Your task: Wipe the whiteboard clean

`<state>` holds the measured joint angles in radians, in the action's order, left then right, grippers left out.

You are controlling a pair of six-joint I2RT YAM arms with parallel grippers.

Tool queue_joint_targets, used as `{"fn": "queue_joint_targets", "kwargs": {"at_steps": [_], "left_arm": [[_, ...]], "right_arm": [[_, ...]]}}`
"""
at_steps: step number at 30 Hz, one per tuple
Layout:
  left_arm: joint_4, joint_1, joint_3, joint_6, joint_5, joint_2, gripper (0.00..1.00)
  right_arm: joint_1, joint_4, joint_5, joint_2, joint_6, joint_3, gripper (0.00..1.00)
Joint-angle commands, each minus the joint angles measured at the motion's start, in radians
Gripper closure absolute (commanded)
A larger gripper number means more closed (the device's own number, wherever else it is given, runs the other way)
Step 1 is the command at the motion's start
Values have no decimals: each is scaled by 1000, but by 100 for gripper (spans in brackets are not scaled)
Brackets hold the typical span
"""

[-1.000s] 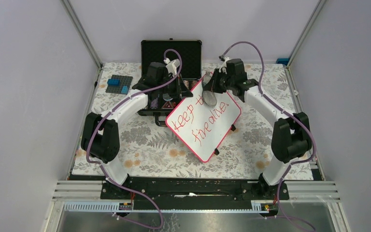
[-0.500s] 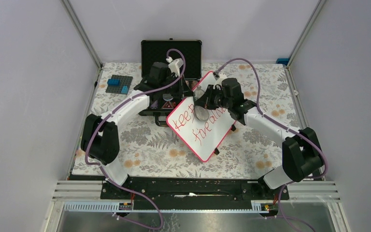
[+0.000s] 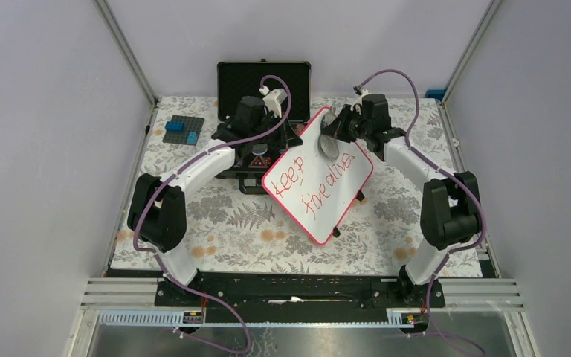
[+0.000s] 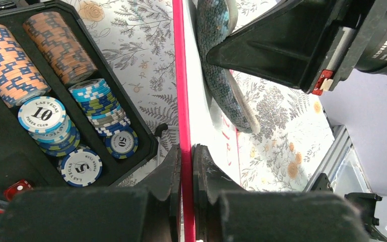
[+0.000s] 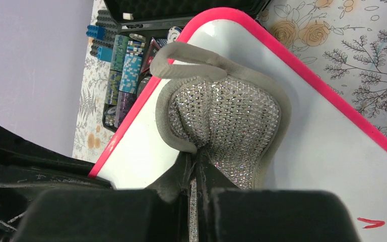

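The whiteboard [image 3: 320,182] is white with a red-pink rim, tilted, with red writing "keep" and "fire alive". My left gripper [image 3: 281,143] is shut on its rim [image 4: 183,101] at the board's upper left edge. My right gripper [image 3: 334,132] is shut on a grey glittery scouring pad [image 5: 227,121], pressed on the board's upper part [image 5: 327,156], which is wiped white. The pad [image 3: 329,145] also shows in the left wrist view [image 4: 221,75].
An open black case [image 3: 264,82] with poker chips [image 4: 45,116] stands behind the board at the left. A grey plate with blue bricks [image 3: 184,130] lies at the far left. The floral table cover [image 3: 215,223] is ringed by metal frame posts.
My right gripper swept the pad down over the board's middle and back up to its top corner. The word after "keep" is gone. The left arm shifted slightly with the board.
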<state>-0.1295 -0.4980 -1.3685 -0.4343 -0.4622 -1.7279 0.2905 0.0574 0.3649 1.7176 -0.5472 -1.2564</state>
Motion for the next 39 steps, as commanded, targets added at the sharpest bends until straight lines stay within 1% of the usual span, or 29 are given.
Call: {"fn": "queue_joint_targets", "kwargs": {"at_steps": [1,4,6,8,11,13,14,16,19,23,32,37,39], "left_arm": [[-113,-87,3,83,-93,-38,100],[-128,-88,-9,81,-94,-45,100],[-123,-87,-3,75,-91,-41,100],[-122,-87,-1,70,-82,-39,100],[-133,-86,-9,61,-76,-39,100],[-133,-86,-11,55,-90,-38,100],[-134,-86,-12,54,-92,-36,100],[-133,-86,-12,54,-91,-36,100],[-135,-85,-10,61,-84,-38,100],[-140,-86,-11,77,-78,-49,100],[-153,-86,-21,108,-58,-76,100],[-178,-86,-36,127,-35,-90,100],[-179,-86,-40,128,-41,-93,100]], "right_arm": [[-6,-38,-20,96,49,-78,100],[27,-51,59,115,33,-75,100],[102,-51,48,91,38,-32,100],[181,-51,-7,44,33,29,100],[264,31,-25,-41,-39,153,100],[276,133,-1,-91,-137,253,100],[277,168,10,-112,-157,290,100],[278,174,-7,-144,-147,318,100],[254,135,-49,-157,-103,290,100],[151,127,-33,-122,-101,240,100],[-56,134,76,77,-54,90,100],[-77,62,44,161,20,23,100],[-77,61,46,165,19,33,100]]}}
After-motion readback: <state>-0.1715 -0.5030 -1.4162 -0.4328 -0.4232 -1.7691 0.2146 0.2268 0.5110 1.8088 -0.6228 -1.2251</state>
